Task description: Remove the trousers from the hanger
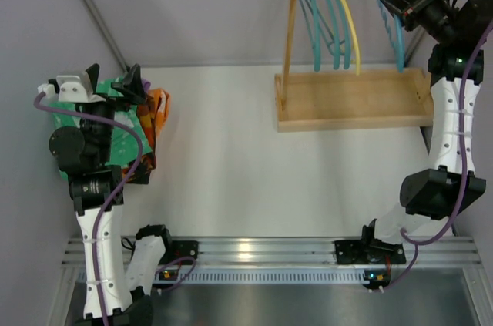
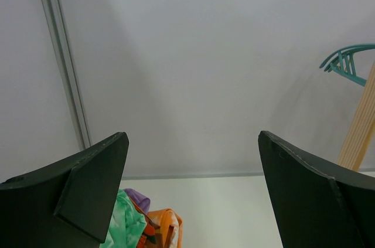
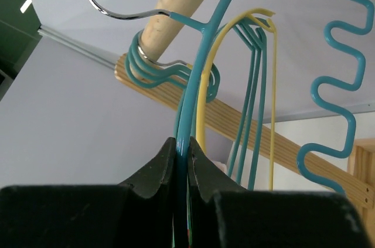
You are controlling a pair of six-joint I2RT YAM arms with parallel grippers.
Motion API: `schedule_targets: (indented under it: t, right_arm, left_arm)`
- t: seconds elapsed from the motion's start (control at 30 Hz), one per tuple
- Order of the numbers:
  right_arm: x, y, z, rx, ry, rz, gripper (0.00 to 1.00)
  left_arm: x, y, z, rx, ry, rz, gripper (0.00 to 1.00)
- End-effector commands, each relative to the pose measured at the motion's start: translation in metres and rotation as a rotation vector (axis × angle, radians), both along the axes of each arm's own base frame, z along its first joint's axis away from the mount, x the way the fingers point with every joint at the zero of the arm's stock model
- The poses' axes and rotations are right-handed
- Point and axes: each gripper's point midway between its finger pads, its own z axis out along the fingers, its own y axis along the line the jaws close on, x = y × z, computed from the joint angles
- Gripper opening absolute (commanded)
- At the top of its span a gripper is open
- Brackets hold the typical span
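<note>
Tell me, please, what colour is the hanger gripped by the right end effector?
The hanger is teal; right wrist view.

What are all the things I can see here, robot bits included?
trousers: three, green, orange patterned and purple; heaped at the table's left
teal hangers: several; on the rack's rod
yellow hanger: one; on the rod among the teal ones
rack: one, pale wood; far right of the table
table: one, white
left gripper: one, black; open, over the trousers
right gripper: one, black; shut on one teal hanger
</note>
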Motion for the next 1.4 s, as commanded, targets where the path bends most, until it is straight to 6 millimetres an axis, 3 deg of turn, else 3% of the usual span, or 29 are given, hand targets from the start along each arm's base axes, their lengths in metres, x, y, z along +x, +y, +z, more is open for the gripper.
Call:
schedule_targets:
  t: [0.0, 0.1, 0.23, 0.3, 0.37, 0.4, 0.43, 0.57, 0.7, 0.73, 0.9, 1.03, 1.1, 1.13, 1.23, 1.3, 1.37]
  right_arm:
    - [0.002, 0.009, 0.034, -0.041, -0.148, -0.034, 0.00]
    - [0.011, 0.009, 0.027, -0.038, -0.128, -0.036, 0.00]
    - [0.018, 0.013, 0.003, -0.026, -0.063, -0.026, 0.00]
    - [0.017, 0.016, -0.003, -0.024, -0.049, -0.020, 0.04]
    - [0.018, 0.017, -0.014, -0.023, -0.025, -0.014, 0.19]
    - [0.016, 0.018, -0.019, -0.028, -0.015, -0.015, 0.26]
    - [0.014, 0.018, -0.019, -0.030, -0.017, -0.014, 0.37]
    - [0.001, 0.017, -0.015, -0.063, -0.034, -0.023, 0.59]
    - [-0.020, 0.007, -0.005, -0.102, -0.061, -0.067, 0.77]
    - [-0.022, -0.003, -0.010, -0.113, -0.050, -0.090, 0.86]
    - [-0.054, -0.033, -0.011, -0.139, -0.061, -0.161, 0.95]
    - [-0.080, -0.071, -0.023, -0.192, -0.061, -0.239, 0.99]
    - [-0.098, -0.073, -0.022, -0.228, -0.075, -0.231, 0.99]
    - [-0.103, -0.083, -0.030, -0.253, -0.062, -0.254, 0.99]
    - [-0.126, -0.079, -0.047, -0.348, -0.047, -0.219, 0.99]
    - [-0.142, -0.066, -0.062, -0.438, -0.037, -0.169, 0.99]
    - [-0.155, -0.055, -0.070, -0.500, -0.049, -0.140, 0.99]
  left_arm:
    - [-0.005, -0.004, 0.001, -0.024, 0.001, -0.023, 0.99]
    - [-0.005, -0.004, -0.002, -0.036, 0.016, -0.025, 0.98]
    - [-0.003, -0.004, -0.005, -0.038, 0.028, -0.026, 0.99]
    - [0.002, -0.003, -0.012, -0.041, 0.055, -0.027, 0.99]
    - [0.008, -0.004, -0.014, -0.035, 0.074, -0.033, 0.99]
    - [0.013, -0.004, -0.025, -0.037, 0.130, -0.037, 0.98]
    - [0.015, -0.004, -0.028, -0.032, 0.154, -0.036, 0.98]
    - [0.032, -0.006, -0.036, -0.020, 0.267, -0.061, 0.99]
    - [0.039, -0.018, -0.035, -0.007, 0.289, -0.137, 0.99]
    - [0.047, -0.019, -0.040, -0.018, 0.312, -0.155, 0.99]
    - [0.067, -0.033, -0.044, -0.049, 0.378, -0.262, 0.98]
    - [0.083, -0.049, -0.055, -0.050, 0.440, -0.335, 0.99]
    - [0.094, -0.065, -0.059, -0.020, 0.483, -0.355, 0.99]
    - [0.094, -0.072, -0.073, 0.033, 0.536, -0.351, 0.99]
    - [0.101, -0.117, -0.092, 0.162, 0.594, -0.356, 0.99]
    - [0.100, -0.146, -0.101, 0.197, 0.629, -0.388, 0.99]
    - [0.101, -0.172, -0.123, 0.229, 0.701, -0.434, 0.98]
